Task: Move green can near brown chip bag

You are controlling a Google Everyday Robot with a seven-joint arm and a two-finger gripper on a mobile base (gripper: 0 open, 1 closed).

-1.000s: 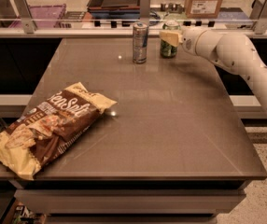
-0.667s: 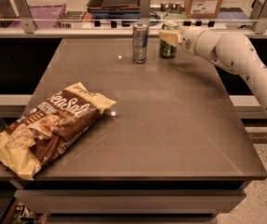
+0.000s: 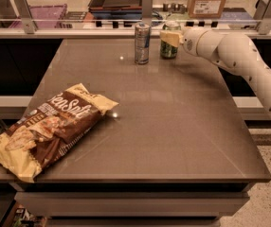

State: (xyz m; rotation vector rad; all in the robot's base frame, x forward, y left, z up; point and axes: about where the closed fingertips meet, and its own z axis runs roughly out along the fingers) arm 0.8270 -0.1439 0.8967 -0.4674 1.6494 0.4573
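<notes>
Almost nothing is found to have moved since a second ago: the gripper [image 3: 170,37] is kept at the same place against the upper part of the green can [image 3: 168,50], and the can itself is displaced slightly to the left. Whether the gripper is already closed on the can or only set against it cannot be told. The green can is stood upright at the far edge of the table [image 3: 183,126], right of the middle, near a taller silver can [image 3: 142,42] but apart from it. The arm [image 3: 239,56] is brought in from the right, low and nearly level, probably so that the can is taken from the side and the silver can is not touched.

The brown chip bag [image 3: 50,126] is laid flat at the near left corner, well apart from the green can; its left end reaches over the table's left edge. Between the two a wide stretch of surface is left, so a diagonal way toward the near left is judged to be free. Care is needed at the start: the silver can is stood on the left of the green one, on the side where the way goes, and a rail [image 3: 78,32] is fixed just behind. The can is better lifted or drawn forward first, then carried left. Room for setting down is seen right of the bag, away from the edges.
</notes>
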